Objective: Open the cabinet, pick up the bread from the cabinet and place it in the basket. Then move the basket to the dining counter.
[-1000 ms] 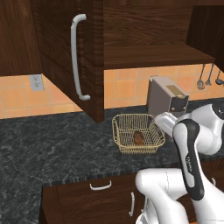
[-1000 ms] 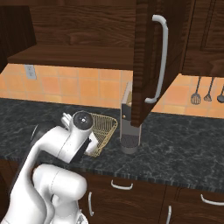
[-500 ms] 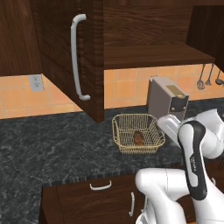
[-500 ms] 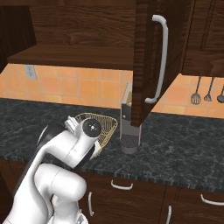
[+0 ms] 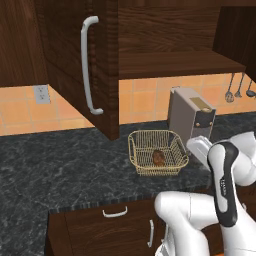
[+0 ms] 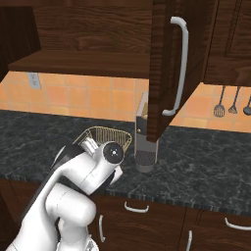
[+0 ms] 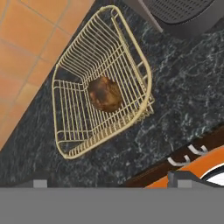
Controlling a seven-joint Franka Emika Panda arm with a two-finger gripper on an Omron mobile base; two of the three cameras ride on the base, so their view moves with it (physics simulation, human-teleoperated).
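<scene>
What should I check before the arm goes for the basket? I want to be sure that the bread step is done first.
1. Bread lies inside the basket: ok.
2. Basket stands flat on the black granite counter, beside the coffee machine: ok.
3. Gripper open and holding nothing: ok; the hand view shows the two fingertips wide apart and above the basket.
4. Basket rim free of other things for a grasp: ok.
5. Cabinet door stands open over the counter, left of the basket: cannot tell if it will clear the arm's path.
6. Dining counter free for the basket: cannot tell.
</scene>
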